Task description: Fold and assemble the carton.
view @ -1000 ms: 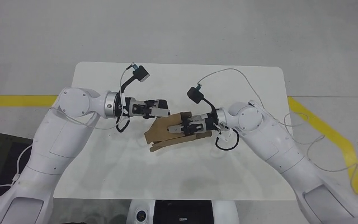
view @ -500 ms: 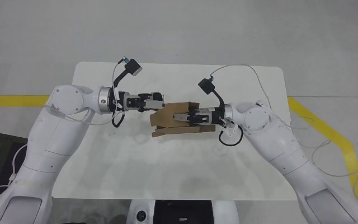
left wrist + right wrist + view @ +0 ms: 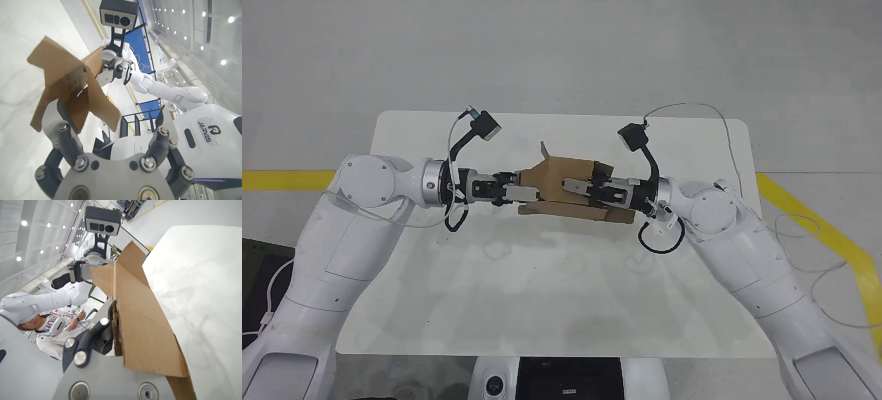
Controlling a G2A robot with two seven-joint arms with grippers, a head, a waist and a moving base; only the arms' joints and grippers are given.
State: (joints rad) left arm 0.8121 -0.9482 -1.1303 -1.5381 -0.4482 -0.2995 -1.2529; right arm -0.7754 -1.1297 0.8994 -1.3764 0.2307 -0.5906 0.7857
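**Carton [image 3: 562, 188], qty 1.** Brown corrugated card, partly opened. It is located over the far-middle part of the table, between the two grippers. Several flaps splay outward at the end facing the left gripper, and one points toward the table's far edge. The exact flap count is not legible. Whether the lower edge touches the tabletop cannot be told.

**Grippers, qty 2.**
- Left gripper [image 3: 525, 190]: fingers spread wide apart and clamping nothing. In the left wrist view, one dark fingertip [image 3: 63, 111] sits against the inner side of a carton flap. The other fingertip stands well apart from the card.
- Right gripper [image 3: 574, 186]: closed on a side panel of the carton at the opposite end, with its fingers lying along the card. In the right wrist view the carton [image 3: 140, 321] runs from the gripper base outward and hides one finger.

**Table [image 3: 442, 290], qty 1.** White, with rounded corners.

**Wrist cameras, qty 2.** These are black units on stalk mounts, one per arm [image 3: 485, 123] [image 3: 633, 135].

**Yellow floor line [image 3: 282, 180].** It shows at both sides of the table.
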